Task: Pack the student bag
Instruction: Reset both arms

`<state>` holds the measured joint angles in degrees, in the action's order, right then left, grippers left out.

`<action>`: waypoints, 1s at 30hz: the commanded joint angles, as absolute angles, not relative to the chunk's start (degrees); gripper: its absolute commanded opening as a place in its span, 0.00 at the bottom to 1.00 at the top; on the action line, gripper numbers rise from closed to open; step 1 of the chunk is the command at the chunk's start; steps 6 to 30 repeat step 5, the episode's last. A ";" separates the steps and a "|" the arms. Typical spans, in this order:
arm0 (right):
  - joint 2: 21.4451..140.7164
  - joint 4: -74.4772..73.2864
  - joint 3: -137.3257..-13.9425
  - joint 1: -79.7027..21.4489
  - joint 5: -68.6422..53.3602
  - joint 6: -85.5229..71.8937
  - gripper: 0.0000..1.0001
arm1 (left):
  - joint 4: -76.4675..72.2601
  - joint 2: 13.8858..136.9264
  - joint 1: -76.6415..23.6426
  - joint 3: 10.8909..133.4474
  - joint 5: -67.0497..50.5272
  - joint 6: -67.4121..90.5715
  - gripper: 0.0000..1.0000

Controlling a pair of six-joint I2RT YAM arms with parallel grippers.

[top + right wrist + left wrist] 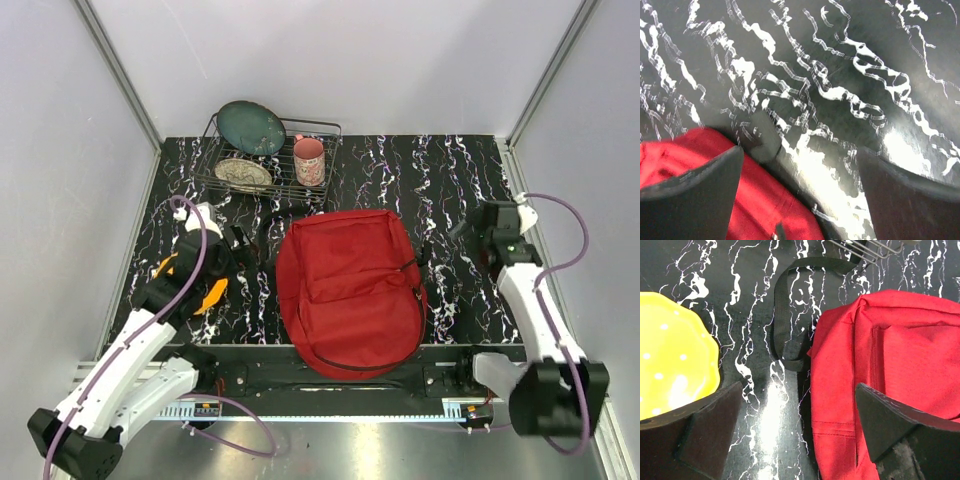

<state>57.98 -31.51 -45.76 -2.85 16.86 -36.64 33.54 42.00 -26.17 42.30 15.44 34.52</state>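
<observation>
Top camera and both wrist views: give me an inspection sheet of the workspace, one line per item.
Surface: black marbled table, white veins, some glare.
Job's things: student bag lying flat mid-table, front pocket up; its black strap loops onto the table.
Clutter: wire rack at the back holding a teal dish, a patterned plate and a pink mug; a yellow plate left of the bag.
Grippers: left gripper open, empty, between yellow plate and bag; right gripper open, empty, at the bag's right edge.
Cables: purple cables along both arms, none on the bag.
Surroundings: plain grey walls, metal frame posts.
</observation>
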 commanded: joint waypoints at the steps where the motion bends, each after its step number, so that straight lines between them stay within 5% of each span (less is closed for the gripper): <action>1: 65.11 -25.25 -49.04 9.90 -7.18 -30.77 1.00 | 32.96 42.54 -25.93 44.39 17.67 33.58 0.99; 30: 66.10 -20.67 -48.71 10.02 -0.75 -26.81 1.00 | 32.87 42.19 -25.93 43.95 19.42 32.43 0.99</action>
